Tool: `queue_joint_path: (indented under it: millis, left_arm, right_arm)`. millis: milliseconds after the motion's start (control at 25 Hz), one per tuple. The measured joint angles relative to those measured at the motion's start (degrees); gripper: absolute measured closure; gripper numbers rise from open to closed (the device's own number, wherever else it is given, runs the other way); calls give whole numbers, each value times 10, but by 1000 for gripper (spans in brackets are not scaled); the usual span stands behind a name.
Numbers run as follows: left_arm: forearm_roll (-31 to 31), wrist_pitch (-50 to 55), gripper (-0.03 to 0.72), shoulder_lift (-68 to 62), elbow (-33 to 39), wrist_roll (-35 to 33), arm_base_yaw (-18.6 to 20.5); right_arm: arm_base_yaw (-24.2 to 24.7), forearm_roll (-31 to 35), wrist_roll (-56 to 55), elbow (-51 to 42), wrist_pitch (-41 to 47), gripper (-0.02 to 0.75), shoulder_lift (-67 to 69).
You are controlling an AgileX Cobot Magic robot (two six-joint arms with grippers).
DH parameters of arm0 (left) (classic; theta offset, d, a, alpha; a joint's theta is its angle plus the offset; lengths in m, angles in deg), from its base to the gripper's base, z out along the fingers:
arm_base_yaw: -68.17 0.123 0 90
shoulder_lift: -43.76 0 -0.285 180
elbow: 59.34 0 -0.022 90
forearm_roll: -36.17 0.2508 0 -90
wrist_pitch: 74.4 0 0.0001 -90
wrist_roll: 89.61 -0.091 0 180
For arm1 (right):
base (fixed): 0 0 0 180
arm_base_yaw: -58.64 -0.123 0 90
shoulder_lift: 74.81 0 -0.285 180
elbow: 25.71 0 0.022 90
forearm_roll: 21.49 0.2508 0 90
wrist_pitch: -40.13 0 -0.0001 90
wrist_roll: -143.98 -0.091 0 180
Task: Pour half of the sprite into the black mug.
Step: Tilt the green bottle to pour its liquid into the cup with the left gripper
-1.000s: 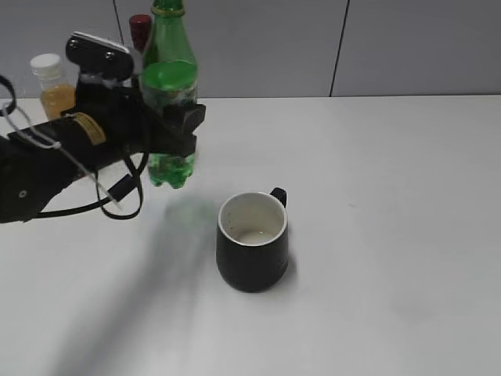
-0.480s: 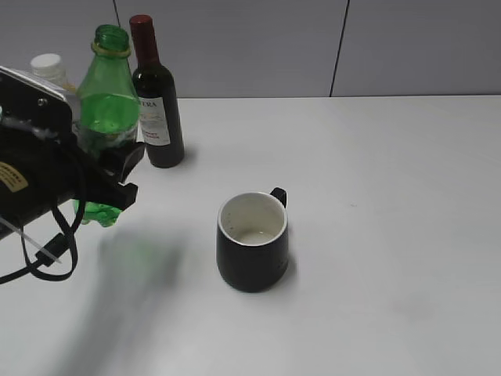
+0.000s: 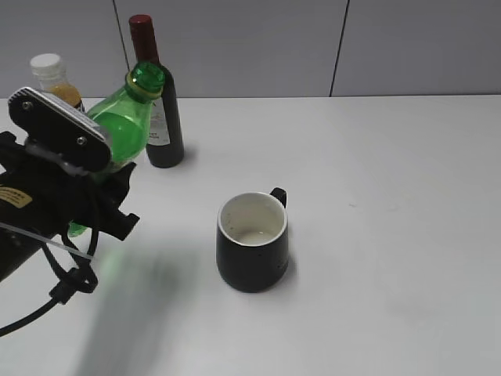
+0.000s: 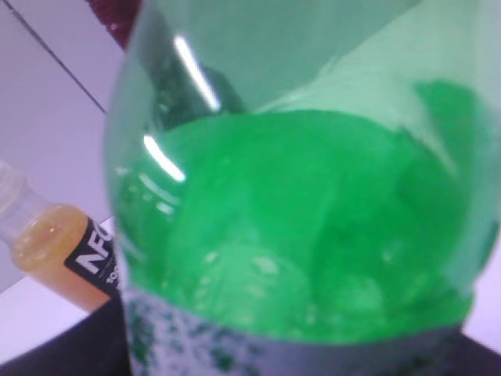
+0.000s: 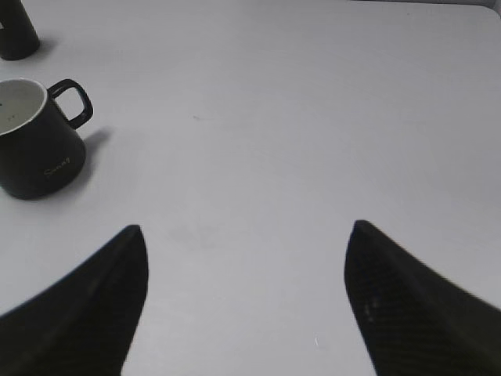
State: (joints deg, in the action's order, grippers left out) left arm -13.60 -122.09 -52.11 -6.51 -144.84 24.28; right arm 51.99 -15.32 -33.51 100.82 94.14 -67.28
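The left hand [image 3: 109,200], pinching the sprite [image 3: 125,125], has swung left and tilted it toward the mug [image 3: 252,243], pouring not yet begun.

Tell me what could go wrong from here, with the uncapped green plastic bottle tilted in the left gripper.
The green plastic bottle is tilted, its open mouth well left of the squat black mug; more tilt now would likely spill onto the white table. The dark wine bottle stands close beside it and could be knocked.

The tall translucent green plastic sprite bottle [image 3: 121,129] has its lower body hidden behind the left gripper [image 3: 117,200]; the left wrist view blurs it.
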Motion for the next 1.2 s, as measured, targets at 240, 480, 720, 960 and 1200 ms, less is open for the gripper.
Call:
queue_joint_path:
  millis: [240, 480, 720, 960, 1200]
  left_arm:
    - [-101, -5, 228, -1, -16, -145, 0]
    - [-148, -12, 228, -24, -55, -297, -3]
    - [-160, -13, 228, -31, -62, -346, -4]
    - [-162, -13, 229, -31, -63, -364, -4]
    - [-162, -13, 229, -31, -63, -367, -4]
  right_arm:
    - [0, 0, 0, 0, 0, 146, 0]
    - [0, 0, 0, 0, 0, 146, 0]
    - [0, 0, 0, 0, 0, 146, 0]
    - [0, 0, 0, 0, 0, 146, 0]
    - [0, 0, 0, 0, 0, 146, 0]
